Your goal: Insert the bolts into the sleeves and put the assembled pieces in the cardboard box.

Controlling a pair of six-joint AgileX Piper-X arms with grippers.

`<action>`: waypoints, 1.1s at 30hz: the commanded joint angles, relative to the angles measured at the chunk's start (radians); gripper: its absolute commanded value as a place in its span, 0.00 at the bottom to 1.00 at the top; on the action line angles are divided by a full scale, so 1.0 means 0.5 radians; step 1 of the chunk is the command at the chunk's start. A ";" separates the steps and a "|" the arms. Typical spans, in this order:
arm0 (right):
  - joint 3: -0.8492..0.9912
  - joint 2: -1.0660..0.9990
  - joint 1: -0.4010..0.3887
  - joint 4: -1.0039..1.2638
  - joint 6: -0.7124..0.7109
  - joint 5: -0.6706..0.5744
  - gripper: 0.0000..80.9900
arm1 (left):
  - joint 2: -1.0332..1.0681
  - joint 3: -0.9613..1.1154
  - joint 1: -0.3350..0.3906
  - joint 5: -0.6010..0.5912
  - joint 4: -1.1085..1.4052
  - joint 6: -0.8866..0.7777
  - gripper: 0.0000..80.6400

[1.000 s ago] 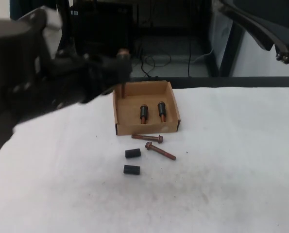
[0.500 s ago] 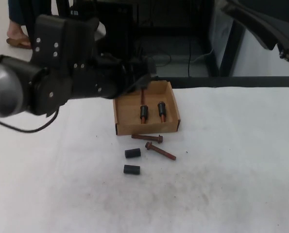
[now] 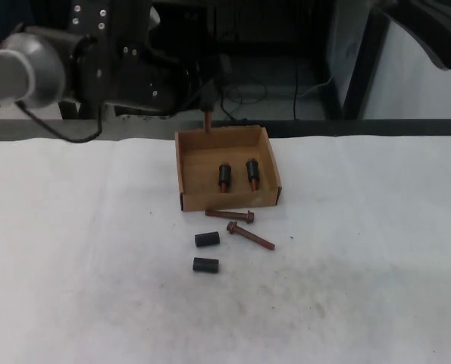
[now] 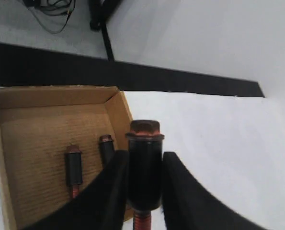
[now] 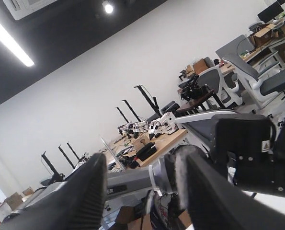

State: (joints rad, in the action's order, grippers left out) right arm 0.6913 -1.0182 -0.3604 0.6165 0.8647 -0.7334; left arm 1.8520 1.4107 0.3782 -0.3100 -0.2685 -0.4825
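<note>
The left gripper [image 4: 145,165] held a sleeved bolt [image 4: 144,139], seemingly over the far wall of the cardboard box [image 4: 56,103], so releasing there could drop it outside.

from behind the arms, forward and down over the white bench [image 3: 346,288], well back — whole cardboard box [image 3: 225,201] in frame. from the left wrist, close on the sleeved bolt [image 4: 144,167] between own fingers [image 4: 108,191], down into that same box [image 4: 61,96], shared with the high view. from the right wrist, tilted up into an office room.
</note>
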 commanded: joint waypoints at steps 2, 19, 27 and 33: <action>0.021 0.024 0.010 0.019 0.006 -0.011 0.58 | 0.119 0.218 0.006 0.003 -0.191 0.026 0.01; 0.021 0.024 0.009 0.019 0.066 -0.026 0.58 | 0.682 0.643 0.001 -0.049 -0.542 0.054 0.01; 0.021 0.024 0.009 0.019 0.066 -0.026 0.58 | 0.686 0.643 -0.016 0.047 -0.341 0.091 0.01; 0.021 0.024 0.009 0.019 0.066 -0.026 0.58 | 0.686 0.643 -0.038 0.010 -0.148 0.073 0.01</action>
State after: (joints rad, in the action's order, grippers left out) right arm 0.6913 -1.0157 -0.3603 0.6165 0.8980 -0.7414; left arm 2.2064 1.7176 0.3628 -0.2933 -0.3704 -0.4443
